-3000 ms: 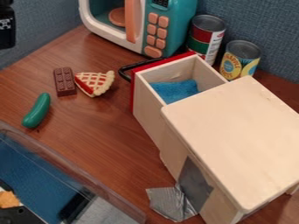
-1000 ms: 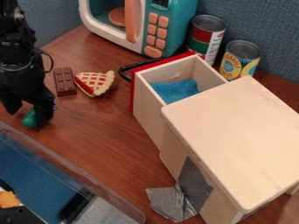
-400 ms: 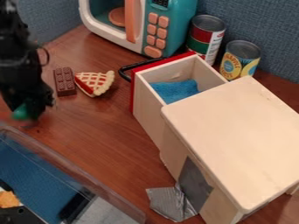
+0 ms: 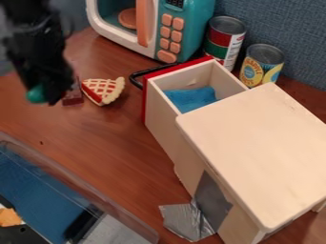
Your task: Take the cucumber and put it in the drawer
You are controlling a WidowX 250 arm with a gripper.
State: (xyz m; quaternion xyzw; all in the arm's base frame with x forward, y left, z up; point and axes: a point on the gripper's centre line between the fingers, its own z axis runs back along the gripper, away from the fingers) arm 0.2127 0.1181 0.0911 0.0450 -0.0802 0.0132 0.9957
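Observation:
At the upper left, my gripper [image 4: 49, 93] is closed on the green cucumber [image 4: 36, 94], raised above the table. Only the cucumber's rounded lower end shows; the rest is behind the fingers. To the right stands the light wooden drawer [image 4: 164, 128] with a red front and black handle, pulled out of its cabinet, with a blue cloth-like piece [image 4: 192, 98] inside. The gripper is well to the left of the drawer.
A chocolate bar [image 4: 73, 96], partly behind the gripper, and a pie slice [image 4: 104, 90] lie between gripper and drawer. Behind are a toy microwave [image 4: 185, 28] and two cans [image 4: 224, 40]. A clear-walled bin [image 4: 76, 193] stands at the lower left.
My gripper came down over the cucumber, took hold of it and lifted it off the table. Both have since moved up and slightly right, now partly covering the chocolate bar.

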